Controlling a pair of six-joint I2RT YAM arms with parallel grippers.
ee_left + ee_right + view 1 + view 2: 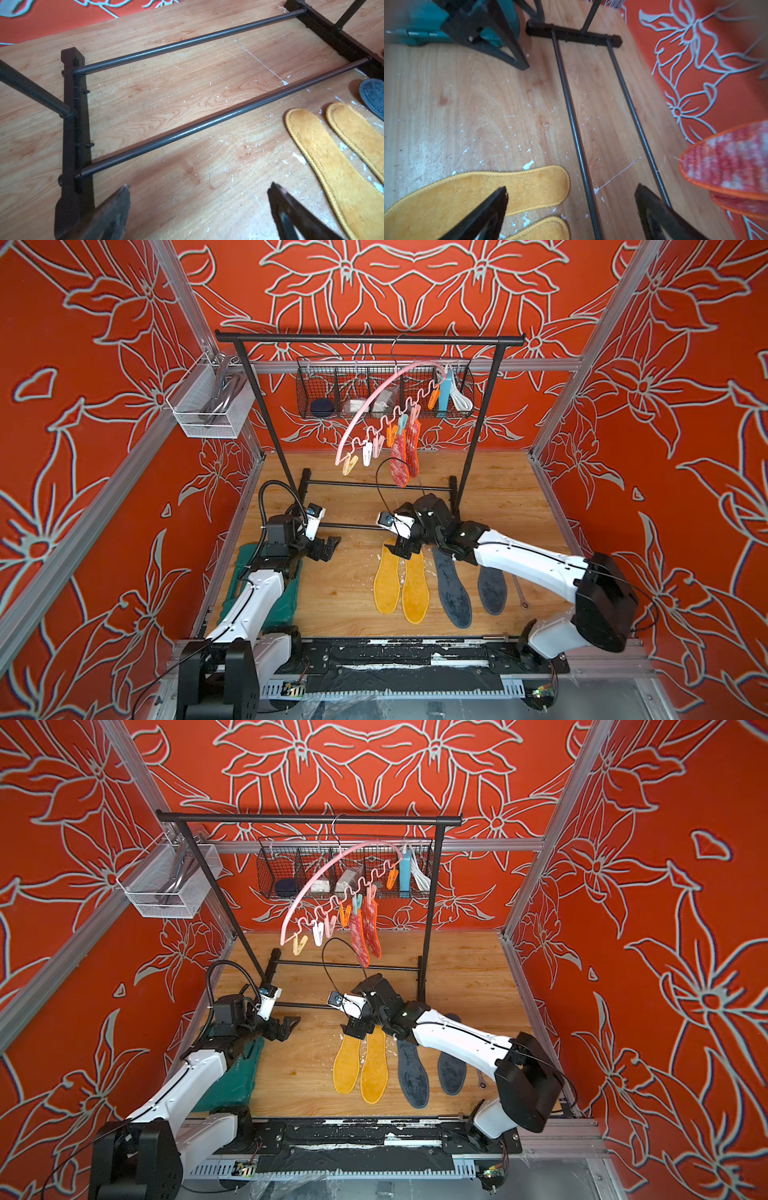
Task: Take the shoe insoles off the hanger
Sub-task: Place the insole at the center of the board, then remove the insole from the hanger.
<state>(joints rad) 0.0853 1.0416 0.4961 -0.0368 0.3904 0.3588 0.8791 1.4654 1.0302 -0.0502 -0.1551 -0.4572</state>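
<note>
The pink hanger (374,402) hangs tilted from the black rack's top bar (370,339). Two red-pink shoe insoles (400,464) (360,938) hang clipped to its wavy rail; the other pegs are bare. Two yellow insoles (386,578) (477,193) and two dark grey insoles (453,593) lie flat on the wooden table. My right gripper (400,551) (572,187) is open and holds nothing, low over the far tips of the yellow pair. My left gripper (332,548) (199,185) is open and empty over bare wood left of them.
The rack's base rods (374,487) (207,122) cross the table behind both grippers. A green case (291,593) lies under the left arm. A black wire basket (384,393) hangs on the back rail and a white mesh basket (208,402) on the left rail. A metal tool (519,589) lies right of the grey insoles.
</note>
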